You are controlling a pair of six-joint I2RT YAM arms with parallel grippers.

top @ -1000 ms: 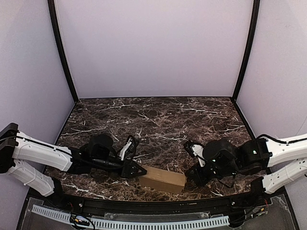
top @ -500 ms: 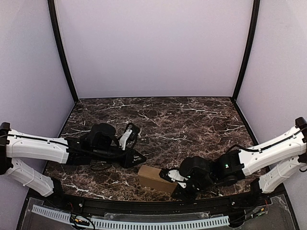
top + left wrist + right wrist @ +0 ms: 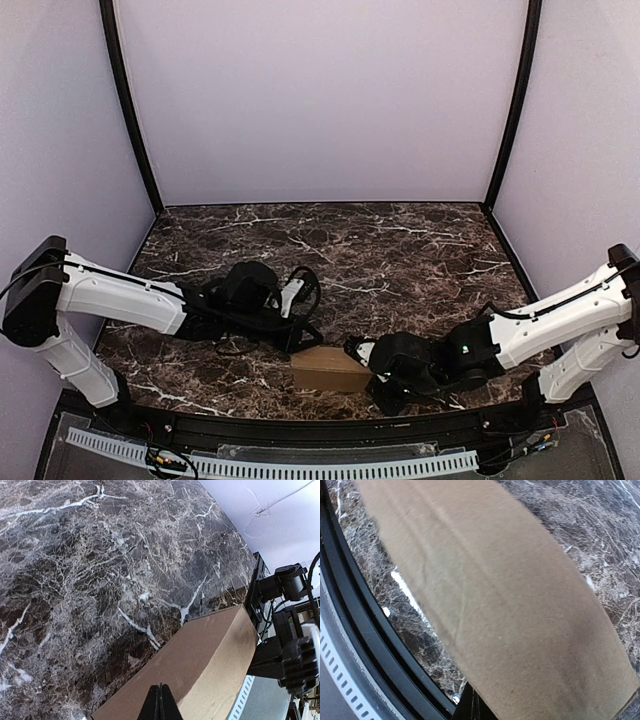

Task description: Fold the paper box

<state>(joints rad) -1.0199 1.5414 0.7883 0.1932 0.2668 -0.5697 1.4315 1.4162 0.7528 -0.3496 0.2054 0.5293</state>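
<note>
My left pincer (image 3: 307,344) and right pincer (image 3: 360,351), both clenched empty, flank the paper box (image 3: 328,371); uneven pushing could shove it off the surface (image 3: 350,250).

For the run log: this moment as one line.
paper box: front edge of table | left fingers: shut, box's left end | right fingers: shut, box's right end

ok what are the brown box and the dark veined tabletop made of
The plain brown rectangular box looks like thin cardboard: matte, slightly fibrous surface with a sharp folded edge. The dark tabletop with white veins looks like polished marble, but could equally be a marble-print laminate; the pictures cannot settle it.
</note>
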